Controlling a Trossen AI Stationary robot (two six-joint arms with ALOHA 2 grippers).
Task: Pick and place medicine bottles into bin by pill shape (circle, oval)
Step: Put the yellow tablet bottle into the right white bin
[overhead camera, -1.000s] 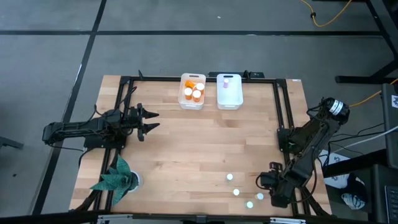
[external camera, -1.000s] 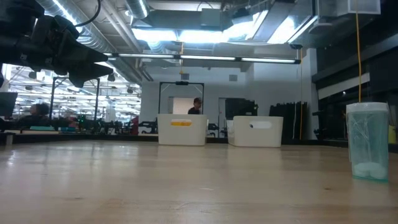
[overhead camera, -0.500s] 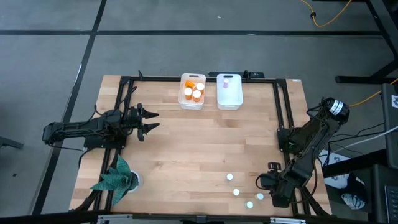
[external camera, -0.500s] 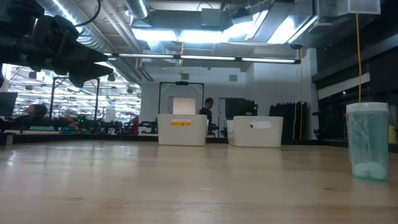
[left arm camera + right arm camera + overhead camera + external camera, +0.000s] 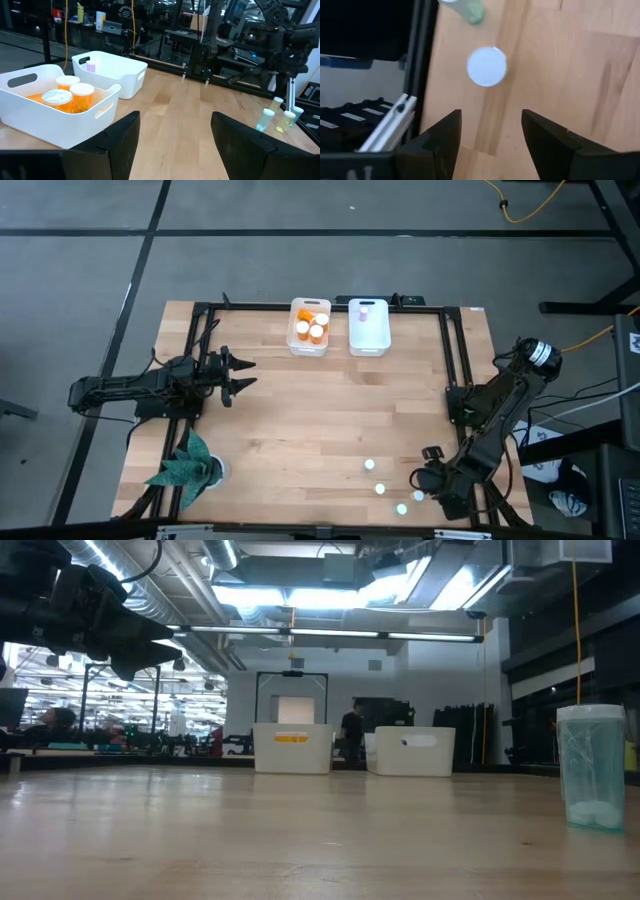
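Since a second earlier, the right gripper [image 5: 428, 472] had edged slightly toward the table's front edge near the front right corner, while the left arm kept its place. That right arm stayed folded low along the table's right edge, fingers spread apart, with the small bottles [image 5: 390, 492] clustered just beside its tip; its wrist view looked down on one white cap [image 5: 487, 66] ahead of the parted fingers, not touching them. The left gripper [image 5: 238, 374] hung above the table's left side, fingers open and empty (pointing across the table). Orange bottles [image 5: 311, 326] sat in the left bin [image 5: 297, 344]; one pale bottle [image 5: 366, 308] stood in the right bin [image 5: 368, 340].
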